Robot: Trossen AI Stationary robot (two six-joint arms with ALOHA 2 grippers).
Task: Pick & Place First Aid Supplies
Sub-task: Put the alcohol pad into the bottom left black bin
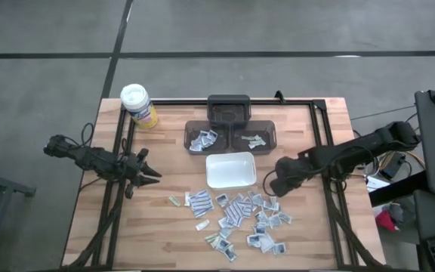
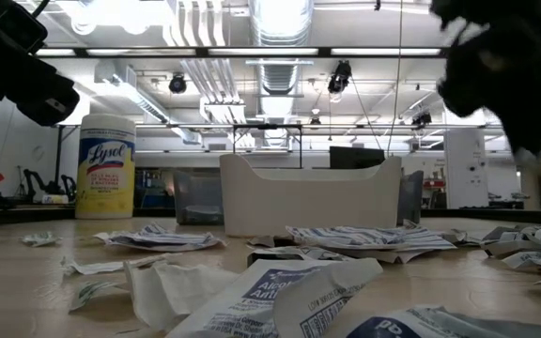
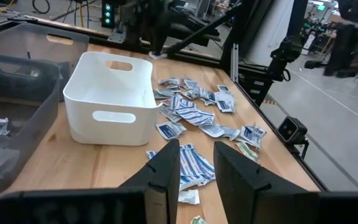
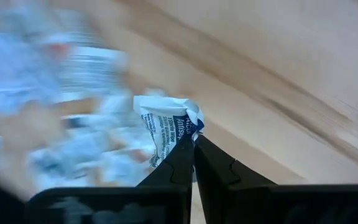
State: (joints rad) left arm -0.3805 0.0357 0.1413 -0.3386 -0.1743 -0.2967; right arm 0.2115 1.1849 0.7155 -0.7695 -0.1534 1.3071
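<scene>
Right tool [image 4: 194, 140] clenched on one packet [image 4: 166, 127] — pinched at its lower edge, the crumpled white body with blue print standing up from the tips, long axis roughly upright in the right wrist view, though blur makes that uncertain. In the high view it sits right of centre, beside the white tray [image 1: 230, 169]. Loose packets [image 1: 236, 215] scatter across the lower-centre counter [image 1: 165, 234]. Left tool [image 1: 151, 175] waits at left — fingers parted, holding nothing.

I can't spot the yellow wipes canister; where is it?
The canister stands at the table's far left corner in the high view, left of the dark bins and beyond the left gripper.
</scene>
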